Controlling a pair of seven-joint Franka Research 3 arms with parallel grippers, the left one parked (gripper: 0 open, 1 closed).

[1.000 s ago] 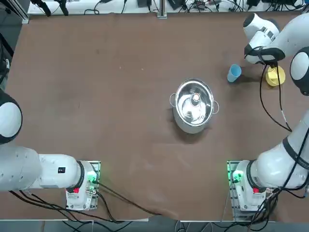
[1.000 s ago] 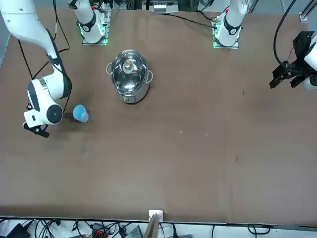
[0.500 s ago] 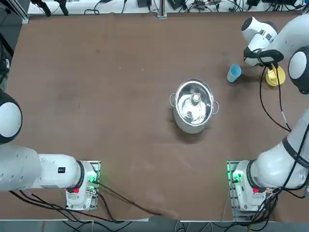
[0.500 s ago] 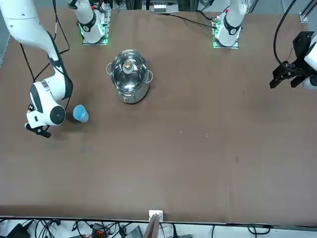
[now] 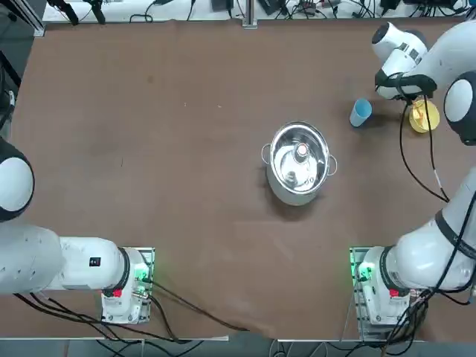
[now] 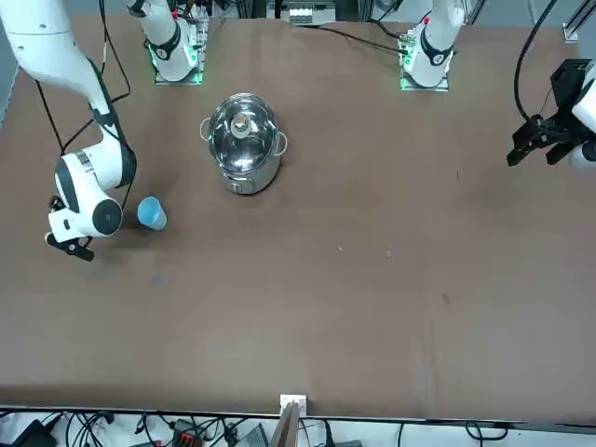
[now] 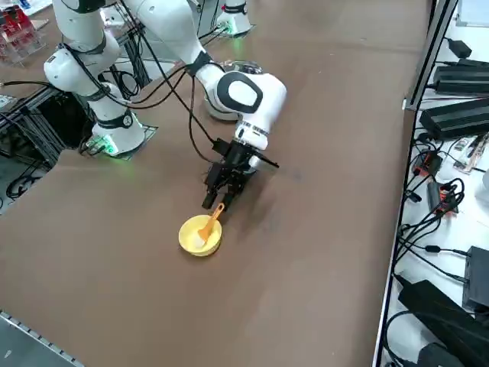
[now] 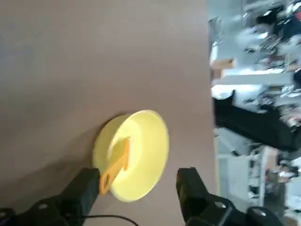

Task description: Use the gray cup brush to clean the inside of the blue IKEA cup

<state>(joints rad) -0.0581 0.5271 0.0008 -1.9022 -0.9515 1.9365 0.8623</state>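
The light-blue cup (image 5: 361,112) (image 6: 152,213) stands upright on the table, just left of my right wrist in the top view. The brush (image 7: 209,223) (image 8: 116,165) lies slanted in the yellow bowl (image 7: 200,235) (image 8: 141,146), its orange handle sticking out over the rim. My right gripper (image 7: 219,195) (image 8: 138,181) hangs open just above the bowl's edge on the cup's side. The handle's end sits close by one finger (image 8: 87,186), and nothing is gripped. The side view does not show the cup, which is behind the arm.
A steel pot (image 5: 299,162) (image 6: 242,149) with a lid stands mid-table, well clear of the cup. The table's right edge runs beyond the bowl (image 5: 425,117). Black cables loop from my right arm (image 5: 454,52) over the bowl area.
My right wrist shifted slightly over the bowl and came back, with little net movement. Cup, bowl and brush stayed where they were.
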